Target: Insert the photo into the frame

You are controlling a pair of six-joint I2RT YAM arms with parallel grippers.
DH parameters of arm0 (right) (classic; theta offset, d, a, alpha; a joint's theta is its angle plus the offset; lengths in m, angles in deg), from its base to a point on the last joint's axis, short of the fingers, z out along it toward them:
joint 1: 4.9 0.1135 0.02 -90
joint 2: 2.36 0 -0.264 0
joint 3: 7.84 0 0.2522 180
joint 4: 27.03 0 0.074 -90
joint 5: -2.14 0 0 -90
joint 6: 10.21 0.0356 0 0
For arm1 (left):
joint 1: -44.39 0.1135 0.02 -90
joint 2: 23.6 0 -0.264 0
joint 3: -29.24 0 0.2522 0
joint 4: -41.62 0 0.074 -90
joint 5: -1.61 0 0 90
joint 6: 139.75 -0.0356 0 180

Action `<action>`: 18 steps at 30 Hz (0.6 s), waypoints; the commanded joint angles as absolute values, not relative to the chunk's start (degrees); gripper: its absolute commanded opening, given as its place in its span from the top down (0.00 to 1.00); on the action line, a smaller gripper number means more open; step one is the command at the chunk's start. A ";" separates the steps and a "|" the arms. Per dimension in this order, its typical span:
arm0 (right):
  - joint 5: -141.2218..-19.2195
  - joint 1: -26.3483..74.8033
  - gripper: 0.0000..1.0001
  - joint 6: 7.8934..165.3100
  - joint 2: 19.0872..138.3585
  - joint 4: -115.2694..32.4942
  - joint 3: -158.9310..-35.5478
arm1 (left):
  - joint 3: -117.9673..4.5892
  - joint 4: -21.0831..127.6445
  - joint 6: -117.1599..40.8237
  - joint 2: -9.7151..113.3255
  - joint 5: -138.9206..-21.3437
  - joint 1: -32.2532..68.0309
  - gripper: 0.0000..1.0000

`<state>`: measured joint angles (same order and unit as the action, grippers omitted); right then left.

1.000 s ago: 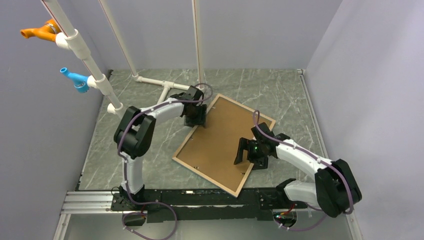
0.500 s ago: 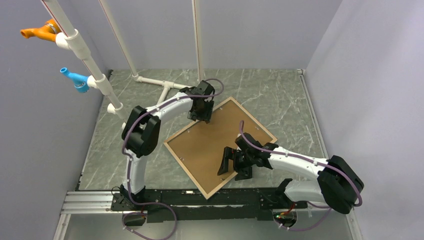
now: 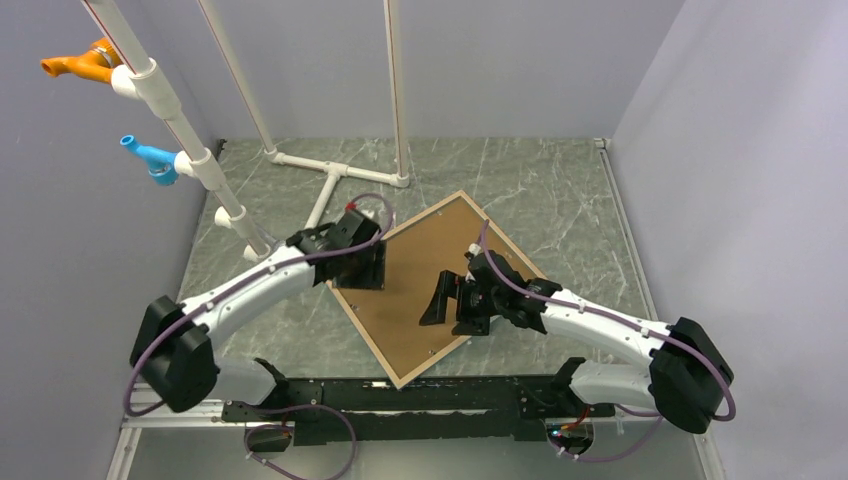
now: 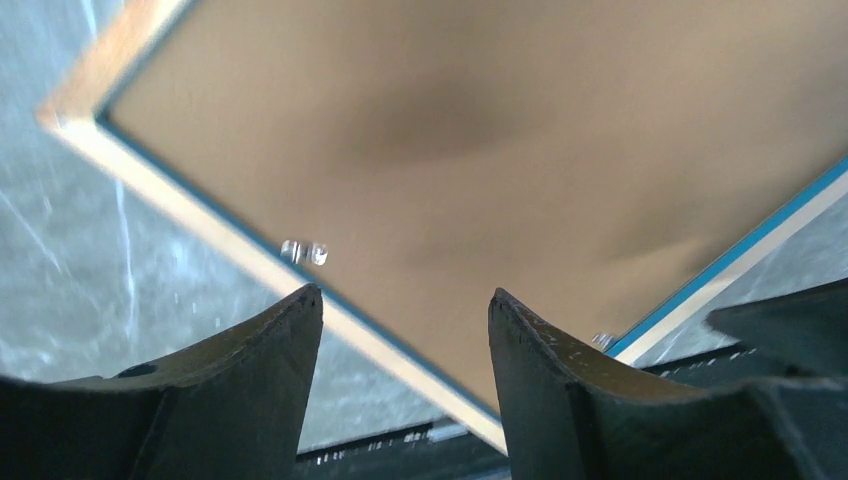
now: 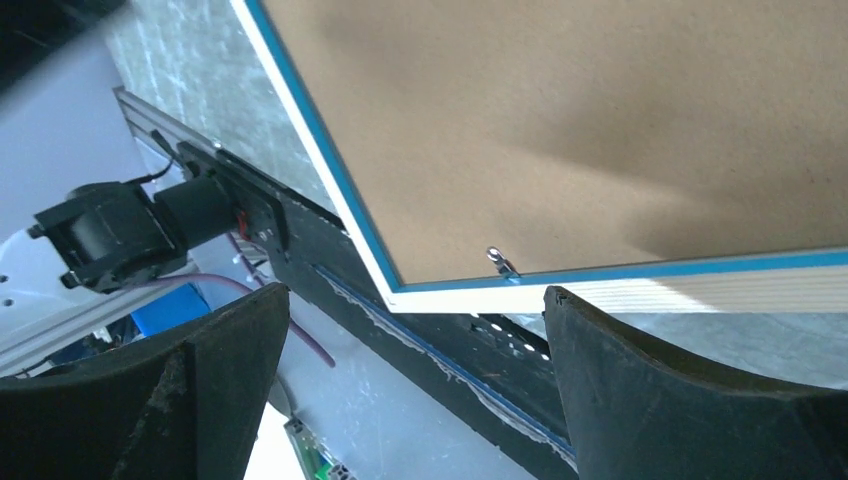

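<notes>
Black jaws of the left gripper (image 4: 405,295) stand apart in the foreground, over the near edge of the frame (image 4: 200,228). Its light wood rim has a thin blue inner line and runs to a corner at the far left. A brown backing board (image 4: 480,150) fills the frame, with a small metal tab (image 4: 303,252) at its edge. Grey marbled tabletop (image 4: 70,250) shows at left.

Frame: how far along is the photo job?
Done: frame lies back up, brown backing board seated in it. In hand: nothing; left pincer and right pincer hover open over it. Left: no photo in view, so I cannot tell whether it's inside.
</notes>
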<state>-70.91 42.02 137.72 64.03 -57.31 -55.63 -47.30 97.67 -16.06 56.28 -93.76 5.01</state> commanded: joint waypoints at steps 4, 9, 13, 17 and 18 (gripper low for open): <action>-73.09 40.99 0.00 135.55 62.93 -57.37 -60.87 | -31.44 96.32 -4.29 44.75 -91.49 4.95 0.34; -72.00 36.88 0.00 133.43 63.23 -58.19 -61.22 | -24.62 92.26 -0.71 42.40 -89.13 4.97 0.34; -69.29 31.63 0.00 130.76 62.60 -60.03 -60.86 | -21.78 87.06 0.59 45.48 -85.98 5.08 0.33; -67.11 24.96 0.00 127.43 59.95 -62.85 -60.31 | -20.25 83.81 1.10 48.47 -85.33 5.06 0.36; -66.70 22.61 0.00 126.57 59.33 -63.67 -60.28 | -20.21 83.47 0.81 49.41 -85.55 5.08 0.37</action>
